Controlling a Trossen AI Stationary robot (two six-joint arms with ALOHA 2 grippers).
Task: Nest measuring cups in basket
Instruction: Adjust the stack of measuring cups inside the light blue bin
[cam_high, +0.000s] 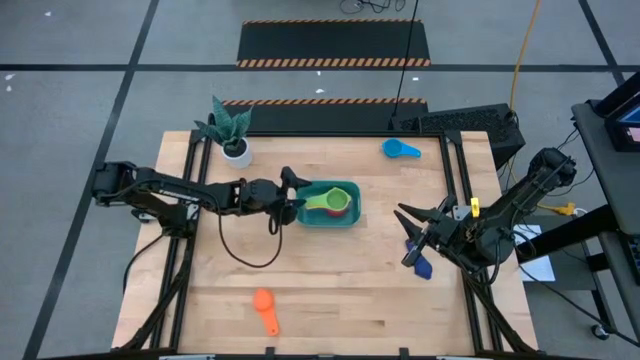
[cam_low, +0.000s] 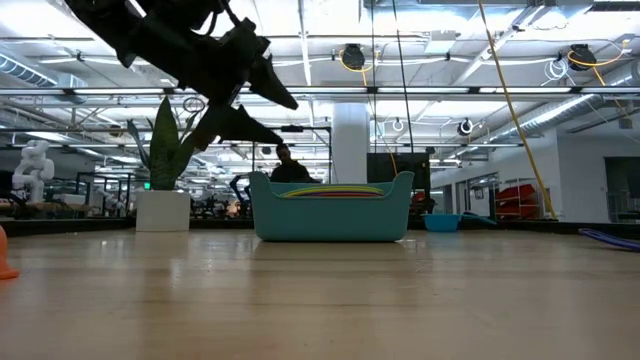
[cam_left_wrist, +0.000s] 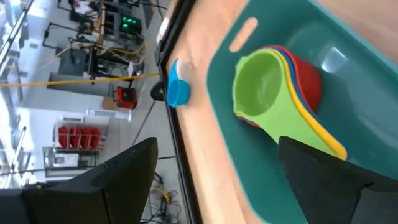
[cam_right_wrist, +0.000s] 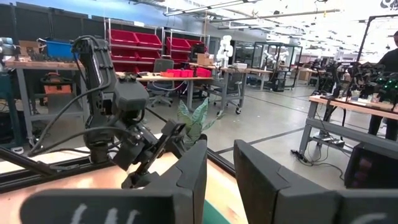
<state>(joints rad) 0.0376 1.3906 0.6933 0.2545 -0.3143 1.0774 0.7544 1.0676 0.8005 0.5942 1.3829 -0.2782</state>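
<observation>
The teal basket (cam_high: 352, 217) (cam_low: 330, 220) (cam_left_wrist: 249, 180) stands mid-table. Inside it lies a nested stack of cups (cam_high: 330, 203) (cam_left_wrist: 267, 87): green on top, then yellow and red. My left gripper (cam_high: 293, 197) (cam_low: 270, 115) (cam_left_wrist: 217, 146) hangs open above the basket's left end and touches nothing. The light blue cup (cam_high: 402, 150) (cam_left_wrist: 177, 92) lies near the far edge and the orange cup (cam_high: 265, 310) near the near edge. The dark blue cup (cam_high: 424, 267) (cam_low: 610, 237) lies on the table under my right gripper (cam_high: 402, 235) (cam_right_wrist: 219, 155), which is raised with a narrow gap between its fingers.
A white pot with a green plant (cam_high: 232, 135) (cam_low: 165, 190) stands at the far left corner. A black cable (cam_high: 240, 250) hangs in a loop from the left arm. Bare wood lies between the basket and the near edge.
</observation>
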